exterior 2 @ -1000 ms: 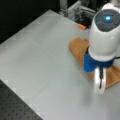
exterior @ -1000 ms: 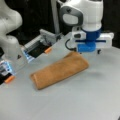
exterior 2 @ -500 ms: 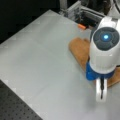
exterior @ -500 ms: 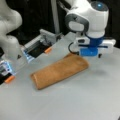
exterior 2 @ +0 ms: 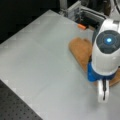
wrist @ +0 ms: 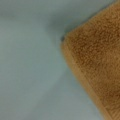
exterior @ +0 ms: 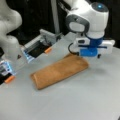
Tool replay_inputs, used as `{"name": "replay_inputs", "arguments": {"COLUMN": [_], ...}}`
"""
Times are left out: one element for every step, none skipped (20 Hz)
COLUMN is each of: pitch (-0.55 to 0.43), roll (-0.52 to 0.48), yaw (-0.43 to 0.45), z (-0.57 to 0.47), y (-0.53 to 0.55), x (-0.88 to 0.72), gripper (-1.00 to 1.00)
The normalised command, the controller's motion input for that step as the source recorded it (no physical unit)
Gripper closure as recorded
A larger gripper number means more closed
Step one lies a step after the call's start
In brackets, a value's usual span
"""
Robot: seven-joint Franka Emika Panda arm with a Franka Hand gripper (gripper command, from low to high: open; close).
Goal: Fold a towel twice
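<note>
The towel [exterior: 60, 71] lies flat on the grey table [exterior: 75, 100] as a long, narrow orange-brown strip, folded lengthwise. It runs from a front view's lower left to its upper right. My gripper [exterior: 90, 55] hangs just over the strip's right end, its blue-and-white hand hiding the fingers. In a front view the towel [exterior 2: 79, 50] shows only its far end, the rest being covered by the arm [exterior 2: 106, 52]. The wrist view shows one towel corner [wrist: 97, 62] on bare table, with no finger in sight.
A second white robot arm [exterior: 10, 32] stands at a front view's left. Behind the towel sits a grey metal fixture [exterior: 41, 43] with orange tabs [exterior: 47, 50]. A black perforated board [exterior 2: 15, 107] borders the table edge.
The arm has come down a little toward the table, lower in a front view. The towel lies as before.
</note>
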Motion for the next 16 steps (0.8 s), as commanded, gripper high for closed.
{"name": "replay_inputs", "arguments": {"pitch": [-0.029,-0.046,-0.060,-0.060,-0.057,-0.052,-0.048,-0.052,-0.051,-0.059,-0.062,-0.063,-0.065,-0.066,-0.064,-0.066], "roll": [-0.320,-0.318,-0.309,-0.298,-0.287,-0.279,-0.262,-0.256,-0.249,-0.247,-0.246,-0.242,-0.239,-0.239,-0.244,-0.253], "yaw": [-0.009,-0.023,-0.030,-0.040,-0.048,-0.051,-0.041,-0.048,-0.047,-0.056,-0.054,-0.047,-0.036,-0.022,-0.006,0.002], "z": [-0.19,-0.20,-0.22,-0.22,-0.20,-0.18,-0.16,-0.16,-0.15,-0.15,-0.15,-0.16,-0.17,-0.18,-0.20,-0.22], "y": [-0.03,-0.02,0.00,0.02,0.04,0.05,0.07,0.10,0.12,0.14,0.14,0.15,0.14,0.13,0.11,0.09], "x": [0.18,0.18,0.18,0.17,0.16,0.15,0.12,0.10,0.08,0.06,0.05,0.03,0.01,-0.02,-0.05,-0.07], "gripper": [-1.00,-1.00,-1.00,-1.00,-1.00,-1.00,-1.00,-1.00,-1.00,-1.00,-1.00,-1.00,-1.00,-1.00,-1.00,-1.00]}}
